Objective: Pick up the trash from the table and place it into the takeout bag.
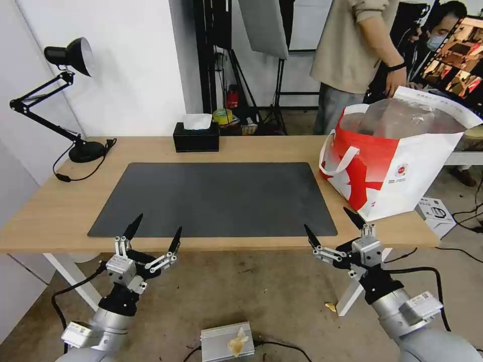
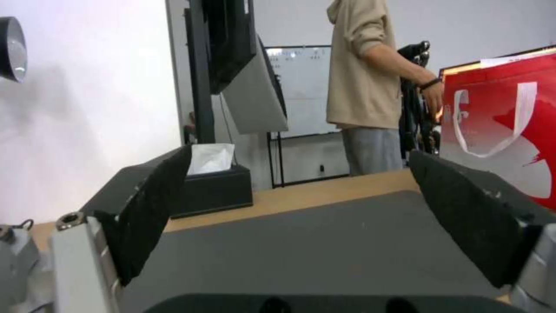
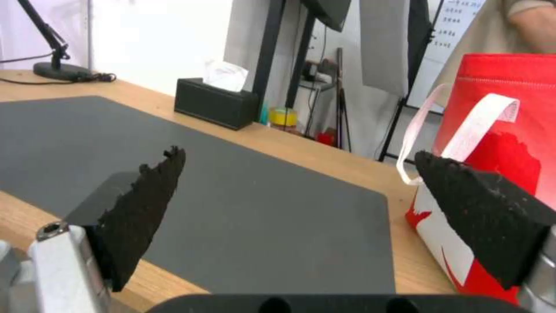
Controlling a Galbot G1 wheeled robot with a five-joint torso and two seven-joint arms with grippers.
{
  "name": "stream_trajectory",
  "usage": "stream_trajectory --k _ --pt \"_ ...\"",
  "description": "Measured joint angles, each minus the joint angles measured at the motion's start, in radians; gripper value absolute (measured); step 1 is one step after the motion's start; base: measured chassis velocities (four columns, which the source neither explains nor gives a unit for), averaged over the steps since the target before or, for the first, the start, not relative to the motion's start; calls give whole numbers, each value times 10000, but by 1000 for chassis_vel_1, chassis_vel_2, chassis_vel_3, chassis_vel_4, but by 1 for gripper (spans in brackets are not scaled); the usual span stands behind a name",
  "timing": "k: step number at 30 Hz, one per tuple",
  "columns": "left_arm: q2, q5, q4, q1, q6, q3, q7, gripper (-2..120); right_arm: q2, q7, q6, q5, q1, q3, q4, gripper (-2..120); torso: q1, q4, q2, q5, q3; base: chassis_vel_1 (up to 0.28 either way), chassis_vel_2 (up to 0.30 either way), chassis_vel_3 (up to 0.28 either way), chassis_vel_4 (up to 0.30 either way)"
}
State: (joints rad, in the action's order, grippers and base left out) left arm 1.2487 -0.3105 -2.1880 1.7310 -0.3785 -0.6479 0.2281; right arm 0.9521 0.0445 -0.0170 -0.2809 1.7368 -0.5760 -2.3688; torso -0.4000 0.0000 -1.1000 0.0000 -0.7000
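Both claws, left gripper and right gripper, I'm holding spread and empty at the near edge of the table, with the takeout bag on its right end and no trash on it, so I'm judging hold back

The bench is light wood on white legs, and a plain dark grey mat lies on it. The bag is red and white in jagged patches, with white strap handles, clear crinkled plastic poking out of its top and a small red round logo on a white side. The tissue box is black with a white tissue. The lamp is black. Both the left hand and right hand are silver metal with black fingers
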Motion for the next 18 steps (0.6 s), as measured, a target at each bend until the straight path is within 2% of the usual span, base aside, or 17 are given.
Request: stream_trajectory --k 18 --pt "1 0 -11 0 2 0 -9 100 0 0 0 0 0 0 0 100 0 0 1 0 0 0 0 0 0"
